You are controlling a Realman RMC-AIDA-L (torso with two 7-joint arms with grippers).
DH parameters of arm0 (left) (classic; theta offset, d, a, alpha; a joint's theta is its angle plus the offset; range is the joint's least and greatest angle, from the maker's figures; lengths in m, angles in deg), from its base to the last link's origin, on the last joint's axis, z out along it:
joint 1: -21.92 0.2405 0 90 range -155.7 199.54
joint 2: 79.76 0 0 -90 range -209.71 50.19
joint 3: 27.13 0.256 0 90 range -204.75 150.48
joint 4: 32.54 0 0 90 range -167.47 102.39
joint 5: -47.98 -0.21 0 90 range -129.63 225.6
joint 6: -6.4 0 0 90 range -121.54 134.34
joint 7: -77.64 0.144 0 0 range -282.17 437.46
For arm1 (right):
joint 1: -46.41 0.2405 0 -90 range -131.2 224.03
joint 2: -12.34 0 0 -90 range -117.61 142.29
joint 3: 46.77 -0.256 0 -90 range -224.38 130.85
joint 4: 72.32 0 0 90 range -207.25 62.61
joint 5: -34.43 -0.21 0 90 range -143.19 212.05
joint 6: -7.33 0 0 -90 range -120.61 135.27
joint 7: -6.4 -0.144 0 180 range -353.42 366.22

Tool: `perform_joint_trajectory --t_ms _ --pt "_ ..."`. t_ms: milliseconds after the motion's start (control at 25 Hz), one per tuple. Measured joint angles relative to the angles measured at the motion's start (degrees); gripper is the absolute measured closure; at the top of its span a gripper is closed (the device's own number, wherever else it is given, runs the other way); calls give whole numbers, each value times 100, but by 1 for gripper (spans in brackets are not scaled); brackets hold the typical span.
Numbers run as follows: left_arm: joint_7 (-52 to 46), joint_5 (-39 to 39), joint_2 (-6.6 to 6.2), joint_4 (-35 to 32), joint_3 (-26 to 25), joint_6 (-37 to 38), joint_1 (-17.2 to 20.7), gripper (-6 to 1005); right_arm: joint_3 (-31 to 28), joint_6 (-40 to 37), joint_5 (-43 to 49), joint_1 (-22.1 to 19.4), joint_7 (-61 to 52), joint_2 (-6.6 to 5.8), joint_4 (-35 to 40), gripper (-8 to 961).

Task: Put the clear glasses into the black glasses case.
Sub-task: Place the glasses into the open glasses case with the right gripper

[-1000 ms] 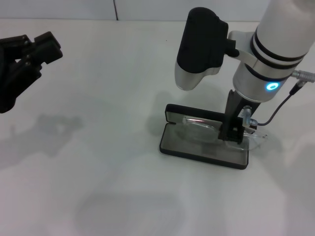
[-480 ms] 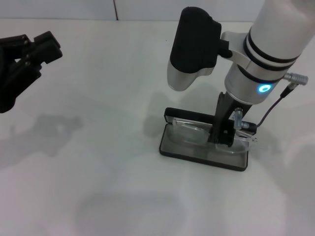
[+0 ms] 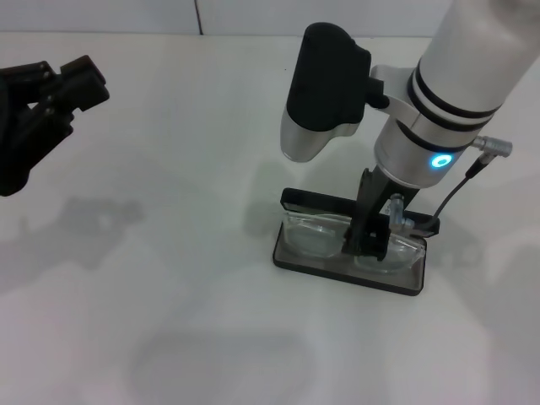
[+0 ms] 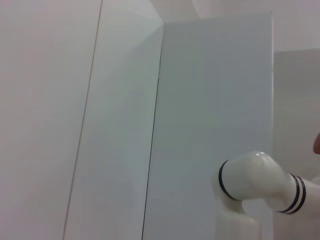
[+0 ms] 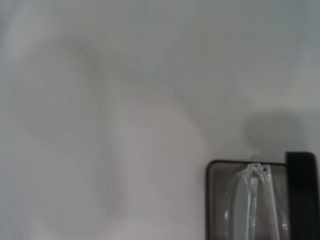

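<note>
The black glasses case (image 3: 336,267) lies open on the white table, right of centre in the head view, its lid (image 3: 319,201) standing up at the back. The clear glasses (image 3: 310,233) rest lengthwise in the grey-lined tray. My right gripper (image 3: 368,242) points straight down into the case and is shut on the clear glasses near their middle. The right wrist view shows one end of the case (image 5: 219,172) with a lens and a folded arm of the glasses (image 5: 252,197) inside. My left gripper (image 3: 66,83) is parked at the far left, nearly shut and holding nothing.
The white table (image 3: 186,278) around the case is bare, with only shadows on it. A wall seam runs along the back. The left wrist view shows only white wall panels and a white arm segment (image 4: 260,177).
My right gripper has moved left and down with the clear glasses, bringing them from overhanging the case's right end to lying inside the tray. The left arm has not moved.
</note>
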Motion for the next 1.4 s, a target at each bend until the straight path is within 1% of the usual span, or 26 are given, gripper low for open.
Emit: perform_joint_trajectory --t_ms 640,1400 --pt "-25 -32 13 0 9 0 -21 878 -24 187 -116 11 210 0 -300 885" --pt "0 -60 13 0 -4 -28 -18 878 -29 205 -190 25 259 0 -335 884"
